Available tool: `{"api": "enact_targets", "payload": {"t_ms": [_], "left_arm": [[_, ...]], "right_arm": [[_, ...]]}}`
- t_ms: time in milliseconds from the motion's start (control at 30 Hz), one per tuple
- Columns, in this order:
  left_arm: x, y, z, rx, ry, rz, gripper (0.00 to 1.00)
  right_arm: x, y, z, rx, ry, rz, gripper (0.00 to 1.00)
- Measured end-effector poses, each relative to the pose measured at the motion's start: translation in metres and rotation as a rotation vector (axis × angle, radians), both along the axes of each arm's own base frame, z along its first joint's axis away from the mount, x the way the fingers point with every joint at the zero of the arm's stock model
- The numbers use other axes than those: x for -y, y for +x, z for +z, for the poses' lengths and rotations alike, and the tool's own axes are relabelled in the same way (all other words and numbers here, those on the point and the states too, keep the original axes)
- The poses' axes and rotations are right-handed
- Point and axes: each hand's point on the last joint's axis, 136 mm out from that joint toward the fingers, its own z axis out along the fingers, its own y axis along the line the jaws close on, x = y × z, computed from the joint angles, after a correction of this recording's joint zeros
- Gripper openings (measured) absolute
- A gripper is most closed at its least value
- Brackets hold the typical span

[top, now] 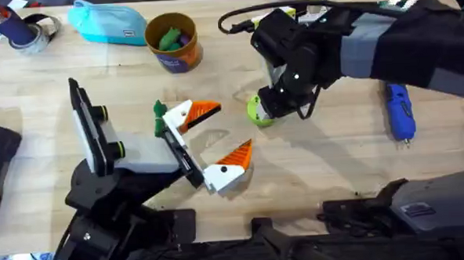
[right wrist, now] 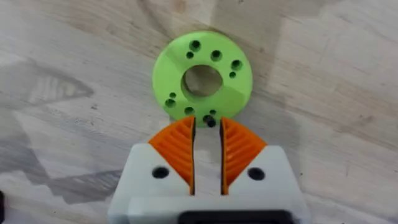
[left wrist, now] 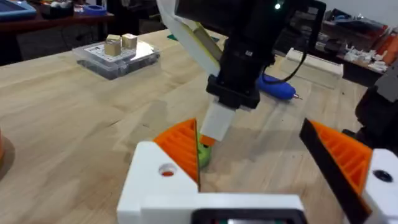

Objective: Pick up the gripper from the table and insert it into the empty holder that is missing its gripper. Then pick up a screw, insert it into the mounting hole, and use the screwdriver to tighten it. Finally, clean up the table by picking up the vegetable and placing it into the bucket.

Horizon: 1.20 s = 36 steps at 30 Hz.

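The screw holder, a flat green disc pierced with holes, rests on the table at centre right [top: 255,110]. My right gripper [right wrist: 207,121] points down at it, its orange pads part open at the disc's near rim. My left gripper [top: 232,126] stands wide open. Its two white fingers [left wrist: 165,180] with orange tips sit on the holder's slim black bar [top: 180,152]. The blue screwdriver [top: 400,111] lies at the right. At the back stands the yellow bucket [top: 185,55], with green and purple pieces inside. I cannot make out a screw.
A light-blue pouch [top: 106,22] lies beside the bucket, and a tape roll [top: 35,33] sits in the far left corner. A white-and-black upright plate [top: 87,128] stands at the left. A clear box of small blocks [left wrist: 115,53] rests farther off.
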Motion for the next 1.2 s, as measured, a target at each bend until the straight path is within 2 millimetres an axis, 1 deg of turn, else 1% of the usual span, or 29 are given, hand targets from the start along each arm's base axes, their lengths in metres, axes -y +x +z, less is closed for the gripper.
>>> {"api": "enact_targets", "payload": {"t_ms": [133,300,433,467,533,567,1000,1100,1167,1200], "left_arm": [[0.0,0.0,0.0,0.0,0.0,0.0,0.991],[0.0,0.0,0.0,0.0,0.0,0.0,0.991],[0.0,0.0,0.0,0.0,0.0,0.0,0.991],[0.0,0.0,0.0,0.0,0.0,0.0,0.991],[0.0,0.0,0.0,0.0,0.0,0.0,0.991],[0.0,0.0,0.0,0.0,0.0,0.0,0.991],[0.0,0.0,0.0,0.0,0.0,0.0,0.991],[0.0,0.0,0.0,0.0,0.0,0.0,0.991],[0.0,0.0,0.0,0.0,0.0,0.0,0.991],[0.0,0.0,0.0,0.0,0.0,0.0,0.991]], "right_arm": [[0.0,-0.001,-0.003,-0.009,-0.007,0.0,0.219],[0.001,-0.002,-0.011,-0.032,-0.024,0.0,0.17],[0.001,-0.001,-0.013,-0.033,-0.025,0.0,0.152],[0.001,-0.001,-0.013,-0.031,-0.024,0.0,0.127],[0.0,0.0,-0.013,-0.03,-0.023,0.0,0.029],[0.0,0.0,-0.013,-0.03,-0.022,-0.001,0.013],[0.004,-0.005,-0.012,-0.047,-0.035,-0.003,0.007],[0.004,-0.005,-0.003,-0.044,-0.035,0.002,0.007],[0.0,0.0,0.013,-0.018,-0.016,0.01,0.007],[-0.008,0.011,0.046,0.046,0.03,0.017,0.007]]}}
